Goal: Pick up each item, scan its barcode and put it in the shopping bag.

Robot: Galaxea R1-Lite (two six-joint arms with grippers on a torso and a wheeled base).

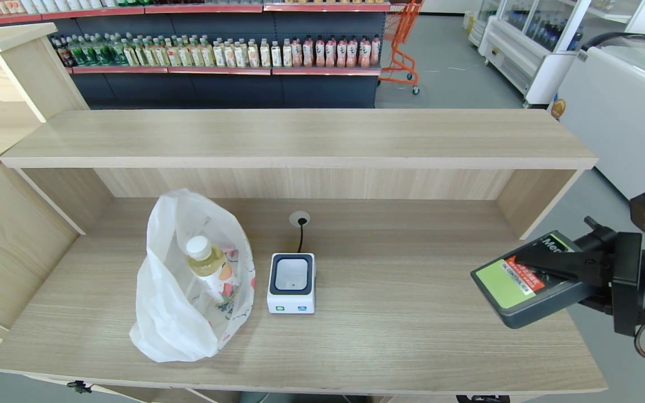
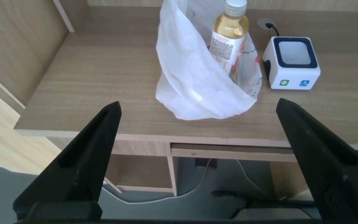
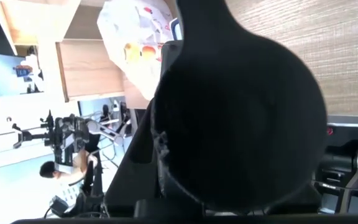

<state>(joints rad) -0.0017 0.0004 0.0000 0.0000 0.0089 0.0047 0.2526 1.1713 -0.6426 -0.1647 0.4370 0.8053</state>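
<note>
Dark box (image 1: 503, 292) with green label clamped in right pincer (image 1: 543, 267), above counter (image 1: 412, 341) right edge, well apart from scanner (image 1: 291, 281). Shopping bag (image 1: 168, 313) (bottle (image 1: 206, 260) inside) just beside scanner. Left pincer (image 2: 199, 109) wide open, empty. Risk: barcode face turned away, scan misses; floppy bag mouth snags box.

Left claw (image 2: 197, 107) agape, right claw (image 1: 528, 270) clamped — raised

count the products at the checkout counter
2: a bottle standing in the shopping bag, and a dark box held by the right end effector. The bag may hide more.
</note>
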